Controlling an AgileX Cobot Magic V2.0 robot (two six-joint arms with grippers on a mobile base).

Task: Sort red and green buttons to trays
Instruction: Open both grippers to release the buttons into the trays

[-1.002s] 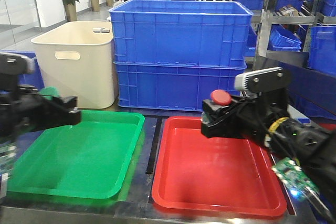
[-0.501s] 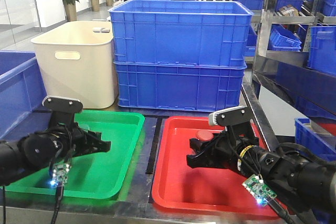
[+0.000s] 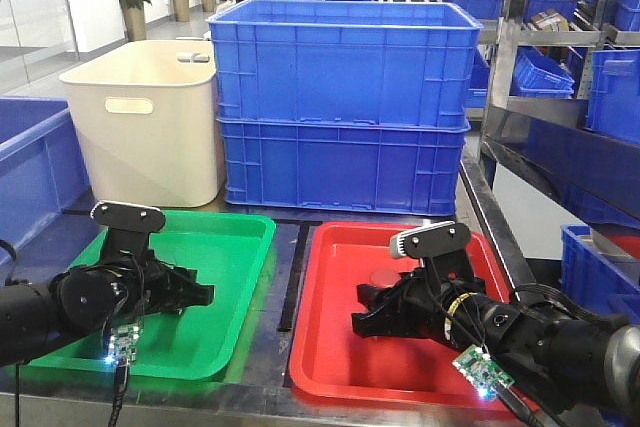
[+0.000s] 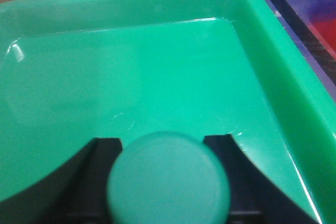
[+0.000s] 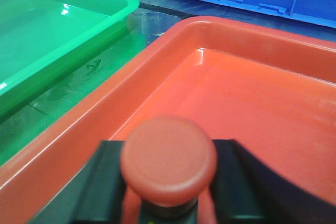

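Observation:
The green button [image 4: 169,178] shows only in the left wrist view, its green cap between the dark fingers [image 4: 100,182] of my left gripper [image 4: 164,148]. That gripper [image 3: 190,294] is opening to release it, low inside the green tray [image 3: 232,225]. The red button [image 5: 168,160] sits between the dark fingers [image 5: 247,182] of my right gripper [image 5: 169,148], which is opening to release it. That gripper [image 3: 372,315] is low over the left half of the red tray [image 3: 330,237], and the red cap [image 3: 384,276] shows just above it. The trays lie side by side.
Two stacked deep blue crates [image 3: 340,97] stand right behind the trays, with a cream tub [image 3: 150,117] to their left. Another blue crate [image 3: 30,162] stands at the far left. Metal shelving with blue bins [image 3: 560,57] is on the right. A black strip [image 3: 292,282] runs between the trays.
Both arms have come down from above the trays, each carrying its button. They now sit low inside the trays, a little lower than half a second ago.

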